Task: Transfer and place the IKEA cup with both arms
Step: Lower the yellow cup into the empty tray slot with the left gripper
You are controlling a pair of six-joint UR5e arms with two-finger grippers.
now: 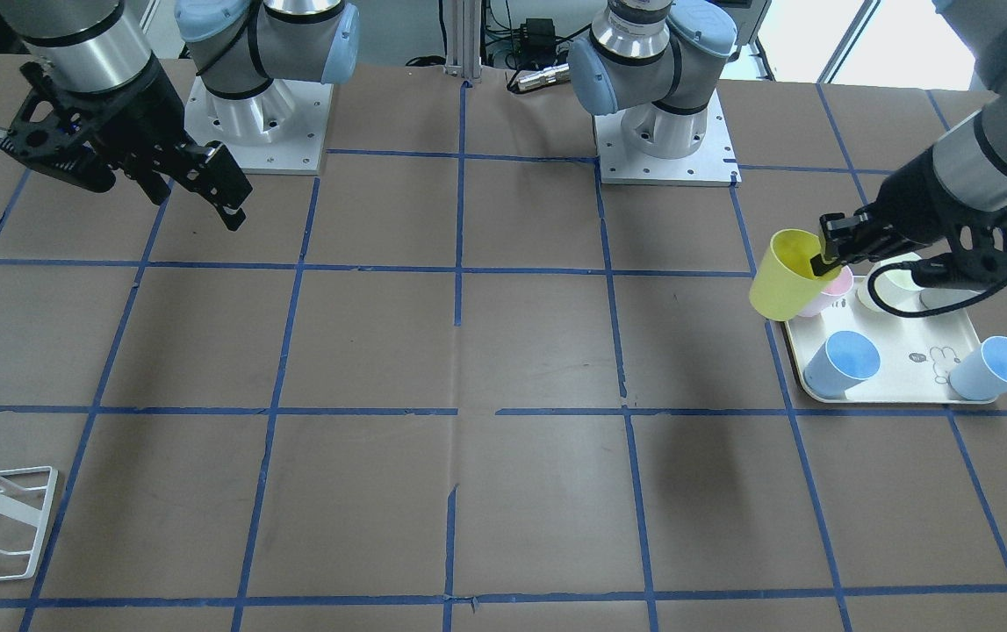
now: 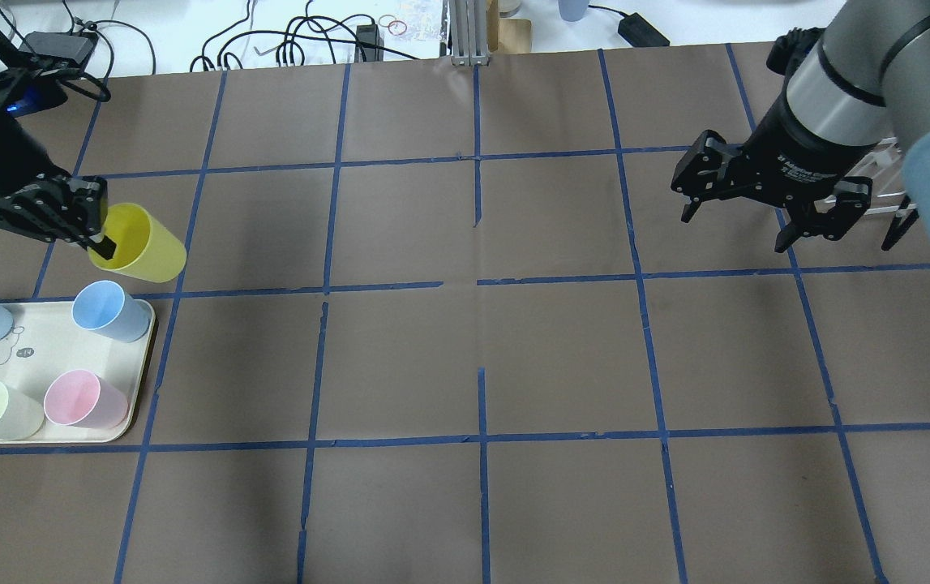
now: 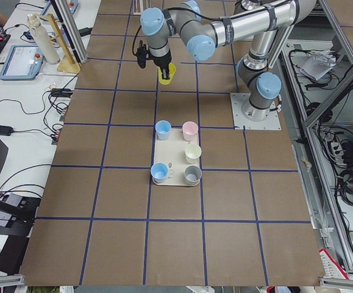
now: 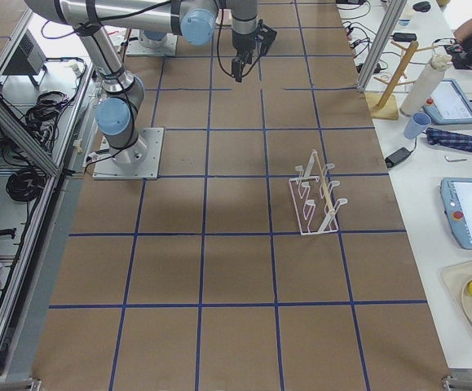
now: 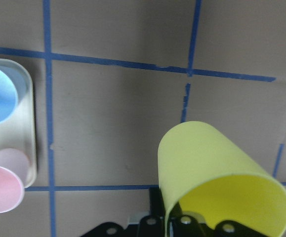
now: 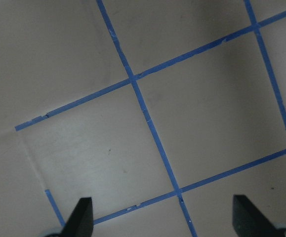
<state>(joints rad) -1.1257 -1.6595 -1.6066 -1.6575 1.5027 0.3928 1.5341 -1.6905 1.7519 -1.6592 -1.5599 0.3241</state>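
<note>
Silver-grey tubular arms with pale blue joint caps have square, screw-holed metal base plates.

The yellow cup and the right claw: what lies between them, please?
Between yellow cup and right claw, only bare taped table, per the overhead view.

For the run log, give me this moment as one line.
left tool: shut on yellow cup, tilted, off tray | right tool: open, empty

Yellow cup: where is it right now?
Overhead view, far left: the yellow cup sits tilted in the left tool, which pinches its rim. It is just past the tray's far edge, nearest the right-hand blue cup.
</note>
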